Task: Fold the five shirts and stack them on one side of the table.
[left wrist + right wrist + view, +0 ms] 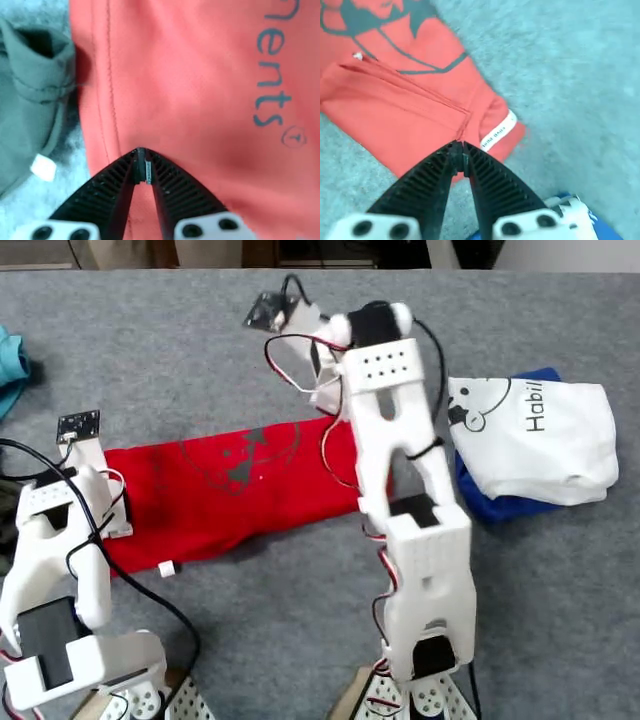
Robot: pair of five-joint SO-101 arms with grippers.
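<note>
Two arms over a grey tabletop (200,340) with a red shirt (230,490) between them. The red shirt lies flat as a long band across the middle of the tabletop, its dark printed design facing up. The left pincer (141,167) is at the band's left end, seen from its own wrist camera directly above the red cloth and next to a stitched seam. Its two black ribbed jaws are closed tip to tip (whether any cloth is caught between them cannot be told). Beside this end of the red shirt lies a rumpled grey-green garment (30,100), with a small white tag (42,167) at its edge. The right pincer (459,150) is at the band's right end, its jaws likewise pressed together at the tips. They sit over the edge of the red cloth, just beside a white sewn-in label (497,132), and here too a grip on the cloth cannot be confirmed. At the right side of the tabletop, apart from the red shirt, a folded white shirt (540,440) with a dark print rests on top of a blue shirt (500,505). The blue one shows along the white shirt's lower and left edges. A teal garment (8,365) is partly visible at the tabletop's left edge.
</note>
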